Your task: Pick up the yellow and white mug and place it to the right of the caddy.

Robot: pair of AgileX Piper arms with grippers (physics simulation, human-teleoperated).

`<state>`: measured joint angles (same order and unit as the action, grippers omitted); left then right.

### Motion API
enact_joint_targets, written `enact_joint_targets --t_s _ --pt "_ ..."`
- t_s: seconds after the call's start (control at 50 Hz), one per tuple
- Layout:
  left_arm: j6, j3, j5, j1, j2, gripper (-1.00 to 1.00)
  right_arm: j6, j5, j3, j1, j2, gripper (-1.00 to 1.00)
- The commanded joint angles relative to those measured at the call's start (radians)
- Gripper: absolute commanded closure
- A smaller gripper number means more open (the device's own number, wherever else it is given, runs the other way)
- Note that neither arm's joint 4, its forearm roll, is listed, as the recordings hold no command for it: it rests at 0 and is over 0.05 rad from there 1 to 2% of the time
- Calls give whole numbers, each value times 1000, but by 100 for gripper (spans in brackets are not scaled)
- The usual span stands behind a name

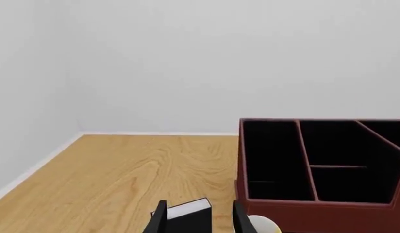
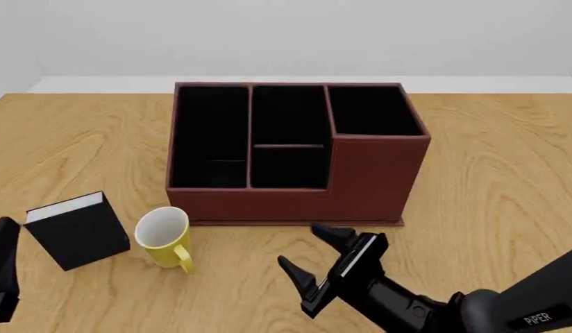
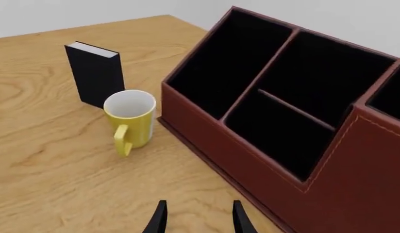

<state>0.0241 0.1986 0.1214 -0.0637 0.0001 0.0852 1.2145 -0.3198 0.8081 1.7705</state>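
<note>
Three cameras: one fixed, two carried on the wrists

The front view is taken from above and behind the arms, angled down over the table [image 2: 508,159] toward the far wall. The left wrist view sits low, aimed level across the wood. The right wrist view is tilted down, close in. The caddy [image 2: 296,149], mug [image 2: 166,236] and black book [image 2: 78,229] are shared by all three.
</note>
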Motion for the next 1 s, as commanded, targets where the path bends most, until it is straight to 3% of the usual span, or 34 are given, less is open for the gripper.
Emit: enact_joint_targets --t_s 0.02,1.0 --pt "-1 15 10 -8 0 -100 2 -1 -49 24 57 -100" --pt "2 64 50 -38 0 -100 4 -105 -280 113 224 -100"
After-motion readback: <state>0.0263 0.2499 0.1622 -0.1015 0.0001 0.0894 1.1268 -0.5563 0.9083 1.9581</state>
